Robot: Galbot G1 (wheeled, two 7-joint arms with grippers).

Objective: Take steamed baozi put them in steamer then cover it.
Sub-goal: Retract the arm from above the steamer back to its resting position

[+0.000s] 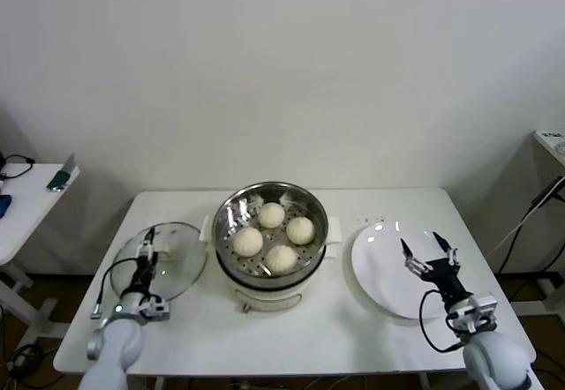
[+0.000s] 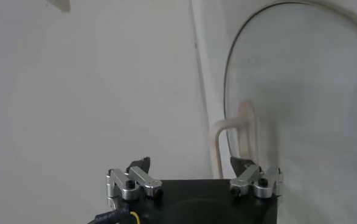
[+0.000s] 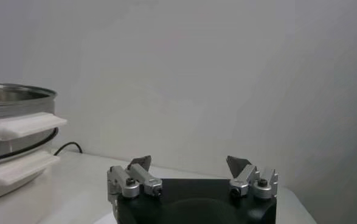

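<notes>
The shiny steel steamer stands in its white pot base mid-table, uncovered. Several cream-white baozi lie on its perforated floor. The clear glass cover lies flat on the table to the steamer's left. My left gripper hovers open over the cover, close to its cream handle, with nothing between the fingers; the left wrist view shows the glass just ahead of that left gripper. My right gripper stands open and empty above the flat white plate. In the right wrist view that right gripper has the steamer off to one side.
The white table carries the pot, cover and plate. A small side table with a few items stands at the far left. Cables hang at the far right. A plain wall rises behind the table.
</notes>
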